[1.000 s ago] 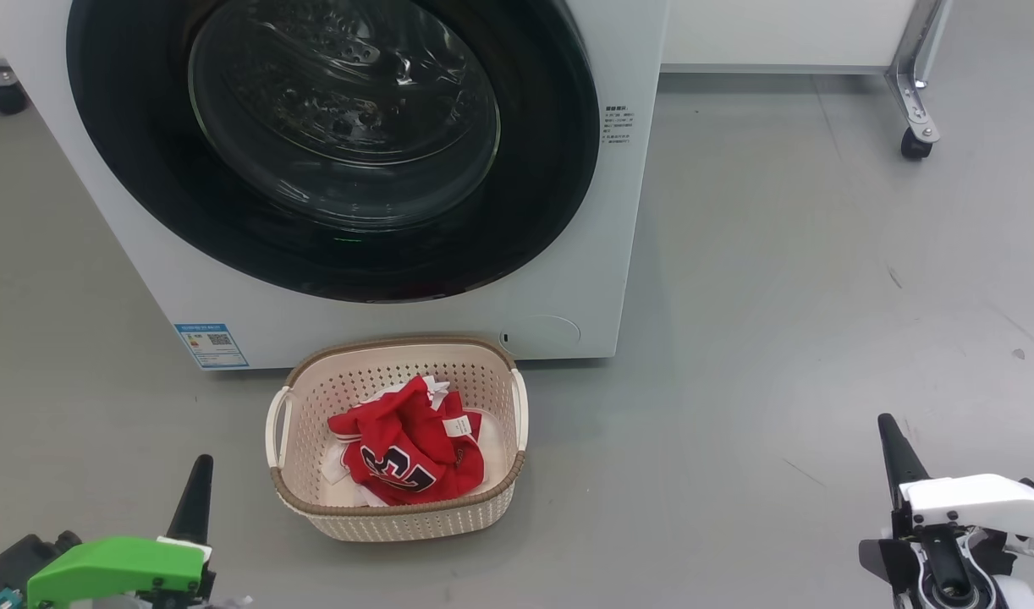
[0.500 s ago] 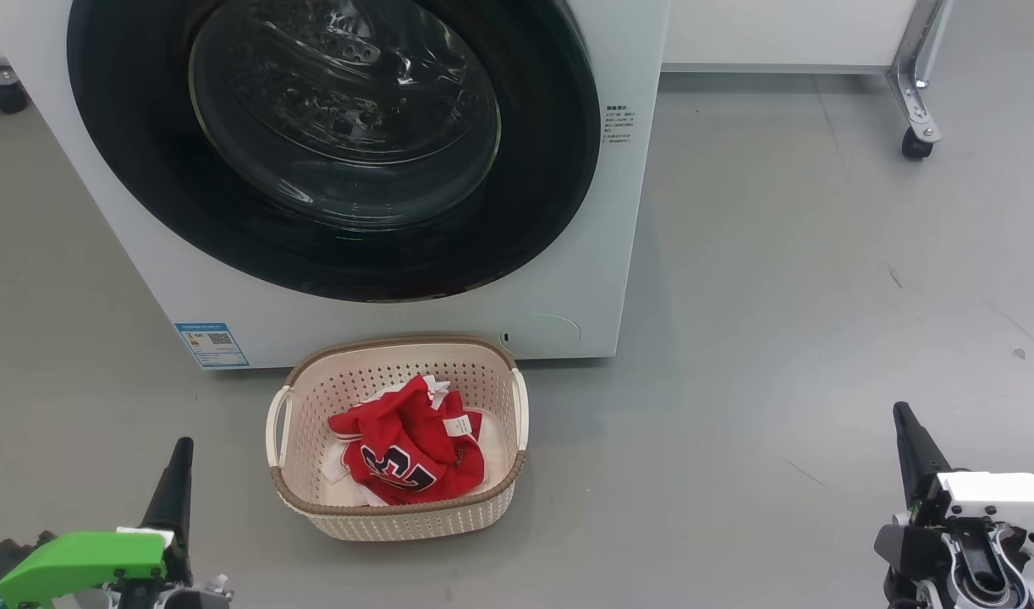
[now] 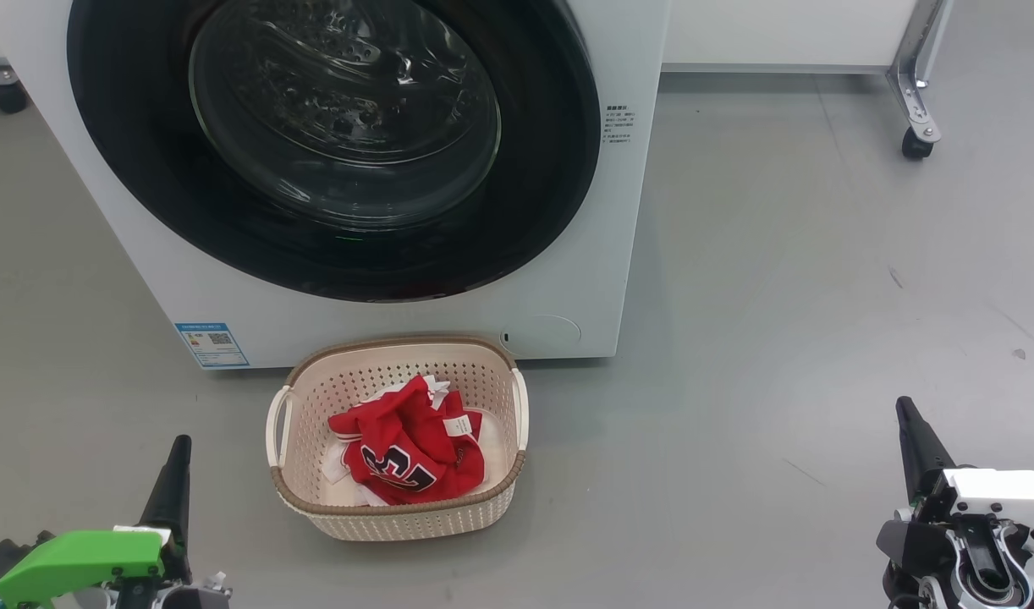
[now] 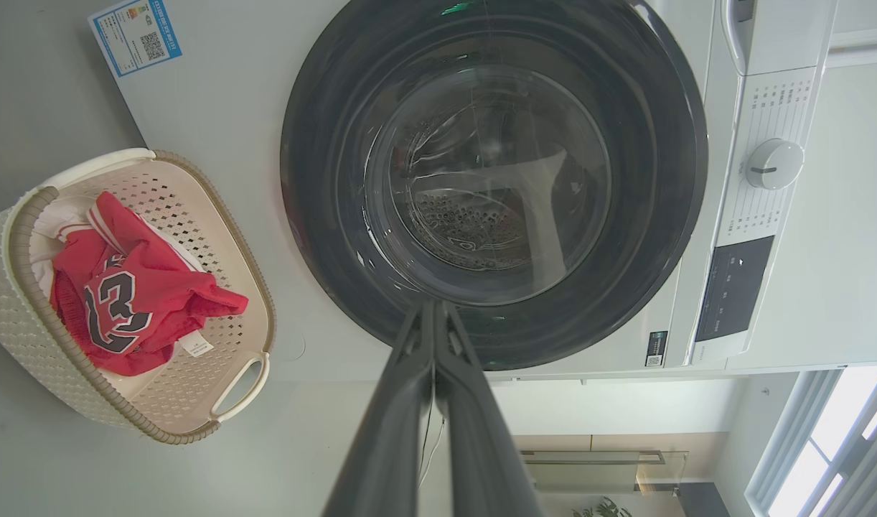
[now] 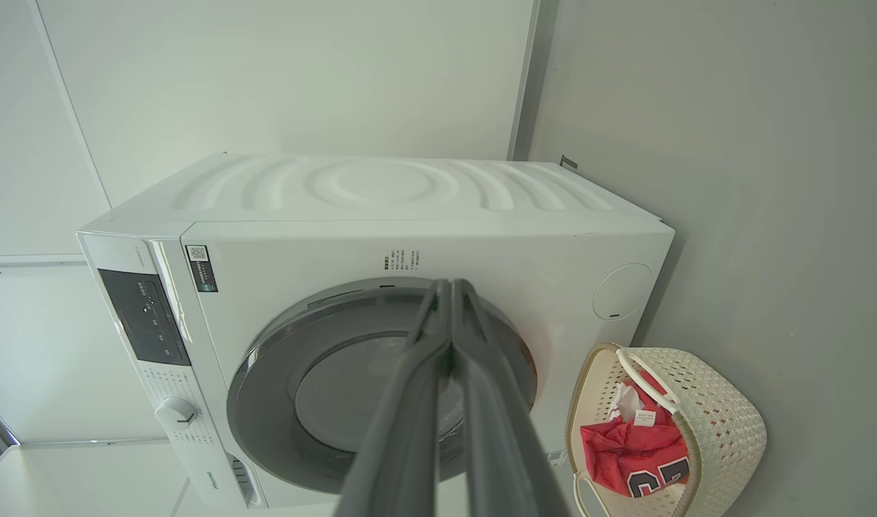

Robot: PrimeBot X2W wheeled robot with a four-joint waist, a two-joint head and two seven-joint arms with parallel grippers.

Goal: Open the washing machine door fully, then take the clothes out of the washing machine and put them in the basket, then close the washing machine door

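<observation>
Grippers?
Your left gripper and right gripper sit low at either side, both clenched, empty.
Clothes?
In the basket ahead, between the two, nearer your left. Past it, the washing machine door lies closed against the washing machine; I'd judge nothing is left to do.

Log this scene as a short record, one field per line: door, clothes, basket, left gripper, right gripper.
washing machine door: closed flush on the washing machine
clothes: red, bunched inside the basket
basket: on the floor, right in front of the machine
left gripper: shut, holding nothing
right gripper: shut, holding nothing
</observation>
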